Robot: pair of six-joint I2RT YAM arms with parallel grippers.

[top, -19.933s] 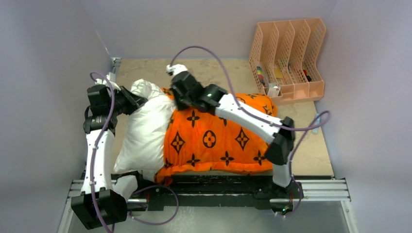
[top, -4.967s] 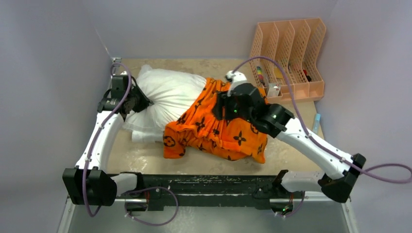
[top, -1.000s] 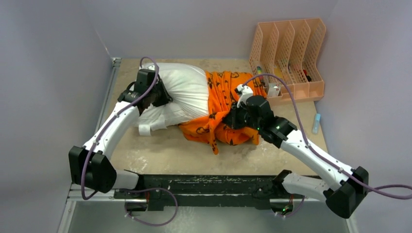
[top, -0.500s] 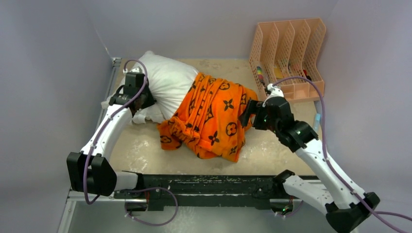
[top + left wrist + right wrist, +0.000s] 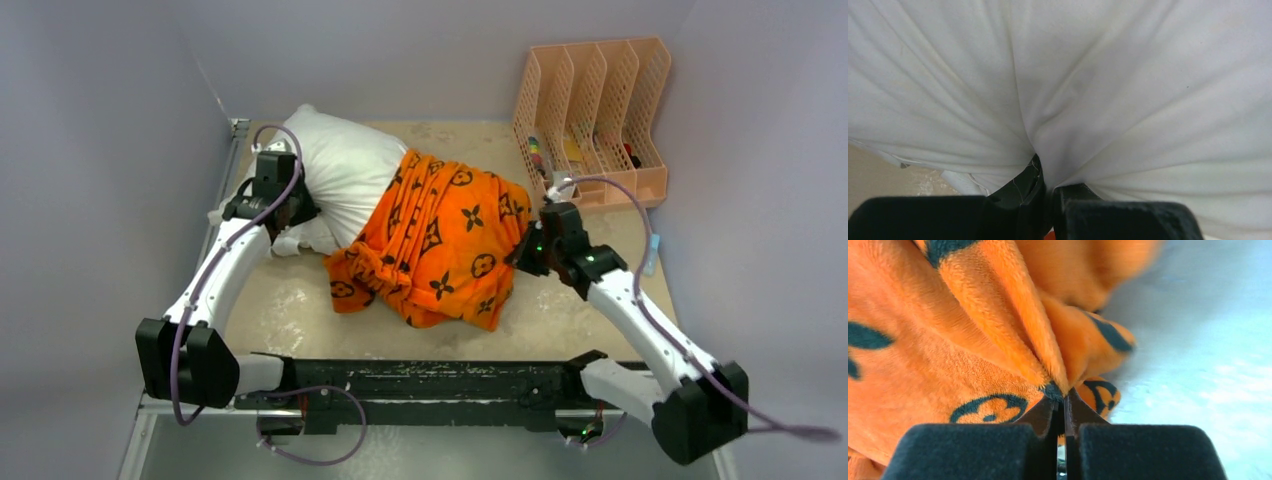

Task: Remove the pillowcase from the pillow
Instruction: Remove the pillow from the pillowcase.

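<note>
The pillow (image 5: pixel 345 175) is lying slantwise across the bench (image 5: pixel 290 310), its right part sitting inside the pillowcase (image 5: pixel 445 240). The left end effector (image 5: pixel 296 210) is clamping the pillow's bare left end; the right end effector (image 5: pixel 520 256) is pinching the pillowcase's right edge.

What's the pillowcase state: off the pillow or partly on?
Partly on: the pillowcase covers the right end of the pillow, whose left end is bare white. Whether that end sits inside the fabric, cannot tell.

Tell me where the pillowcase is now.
In the top view the pillowcase lies mid-table, covering the right end of the pillow, its right edge pinched by the right gripper.
</note>
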